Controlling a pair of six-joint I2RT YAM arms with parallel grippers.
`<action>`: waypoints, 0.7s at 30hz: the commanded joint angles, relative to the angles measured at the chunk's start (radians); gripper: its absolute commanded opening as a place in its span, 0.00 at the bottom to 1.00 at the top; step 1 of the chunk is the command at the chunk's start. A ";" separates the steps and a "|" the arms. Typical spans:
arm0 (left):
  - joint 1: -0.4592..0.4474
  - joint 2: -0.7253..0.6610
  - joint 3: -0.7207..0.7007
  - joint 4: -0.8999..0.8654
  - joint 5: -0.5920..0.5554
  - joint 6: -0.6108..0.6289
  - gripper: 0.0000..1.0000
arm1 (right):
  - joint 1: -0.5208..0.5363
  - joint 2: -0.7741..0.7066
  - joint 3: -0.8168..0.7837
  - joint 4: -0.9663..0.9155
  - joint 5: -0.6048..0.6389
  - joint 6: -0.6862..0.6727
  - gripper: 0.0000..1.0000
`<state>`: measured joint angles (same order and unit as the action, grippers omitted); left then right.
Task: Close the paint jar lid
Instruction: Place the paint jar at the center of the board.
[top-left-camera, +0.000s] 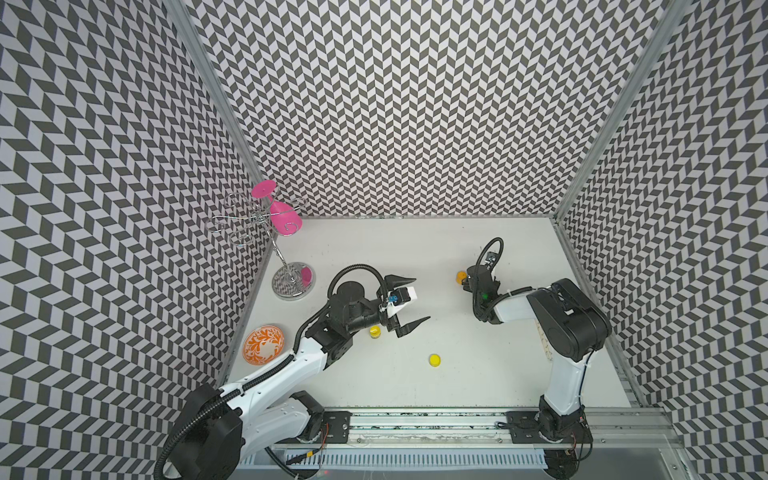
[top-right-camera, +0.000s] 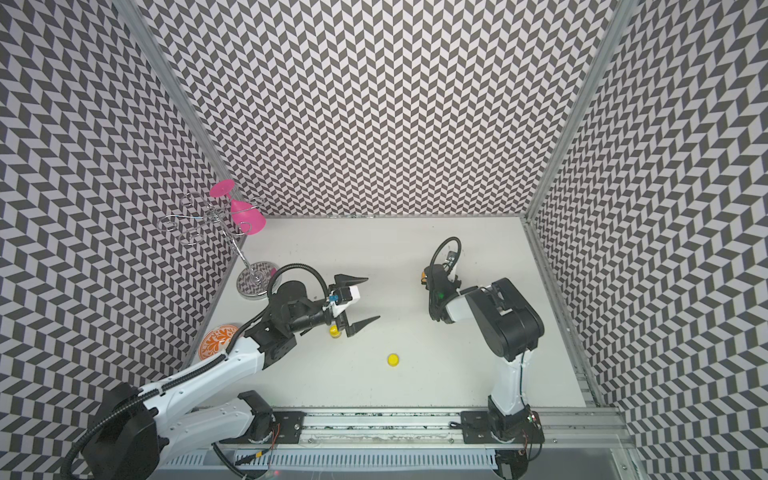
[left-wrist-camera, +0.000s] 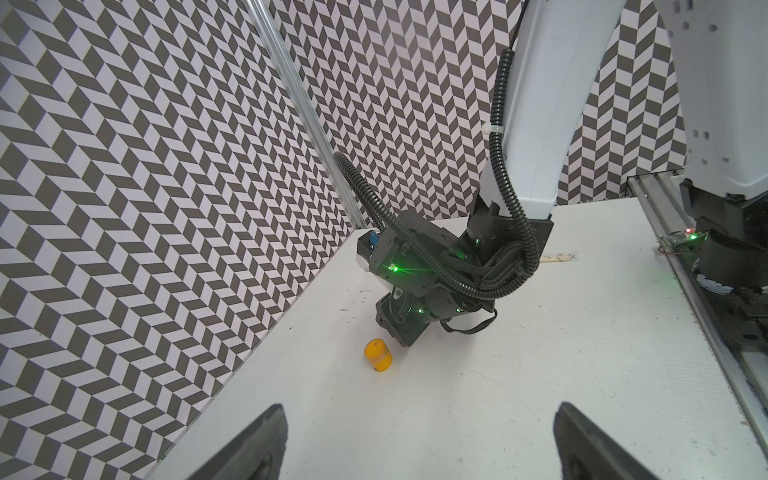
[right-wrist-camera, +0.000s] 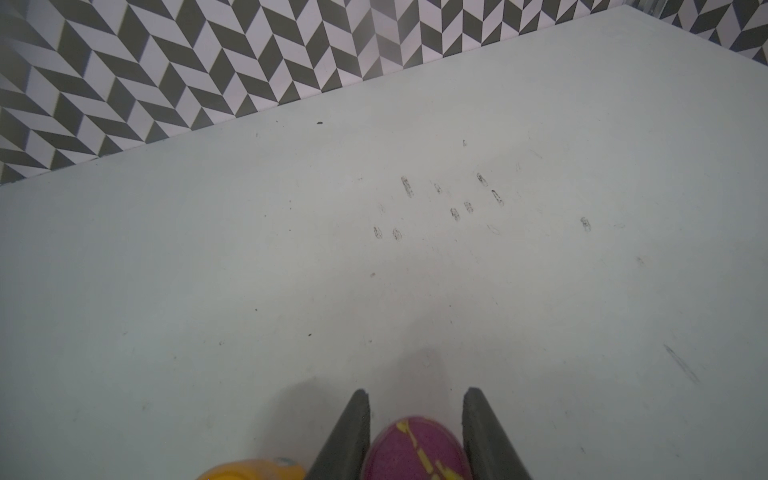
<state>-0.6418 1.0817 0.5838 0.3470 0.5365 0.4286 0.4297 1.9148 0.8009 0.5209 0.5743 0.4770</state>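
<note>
In the right wrist view, the right gripper (right-wrist-camera: 415, 392) is clamping its two dark fingers (right-wrist-camera: 347, 436) against the sides of a magenta round piece (right-wrist-camera: 411, 451) streaked with yellow. Whether that piece is a jar or a lid cannot be told. One orange jar (right-wrist-camera: 253, 469) is sitting just beside it at the bottom edge, and it is showing in both top views at right of centre (top-left-camera: 460, 276). The left gripper (top-left-camera: 422, 298) is hovering at mid-frame with its jaws spread wide apart, holding nothing. One small yellow jar (top-left-camera: 375, 331) is standing just below its wrist, and one loose yellow lid (top-left-camera: 434, 360) is lying apart from it, toward the lower middle of the frame. The white table (top-left-camera: 478, 374) is carrying a cluster of small dark scuff marks (right-wrist-camera: 455, 214). At its left side one orange patterned plate (top-left-camera: 264, 345) is lying flat. Above the plate, one wire rack (top-left-camera: 293, 280) is standing on a round base, with one pink goblet (top-left-camera: 282, 218) hanging upside down from it. Chevron-patterned walls (top-left-camera: 415, 104) in grey and white are enclosing the table on three sides. A metal rail (top-left-camera: 424, 419) is running along the bottom of the frame, bearing the bases of both arms.
</note>
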 joint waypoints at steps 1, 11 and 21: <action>-0.006 -0.006 0.017 0.017 0.019 0.006 1.00 | 0.002 0.011 -0.011 -0.005 0.014 0.022 0.35; -0.007 -0.005 0.015 0.018 0.022 0.004 1.00 | -0.003 0.000 -0.020 -0.013 0.008 0.037 0.41; -0.009 -0.003 0.013 0.018 0.025 0.006 1.00 | -0.002 -0.015 -0.034 0.008 0.000 0.032 0.43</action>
<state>-0.6418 1.0817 0.5838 0.3473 0.5442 0.4290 0.4290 1.9148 0.7799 0.4999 0.5709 0.4946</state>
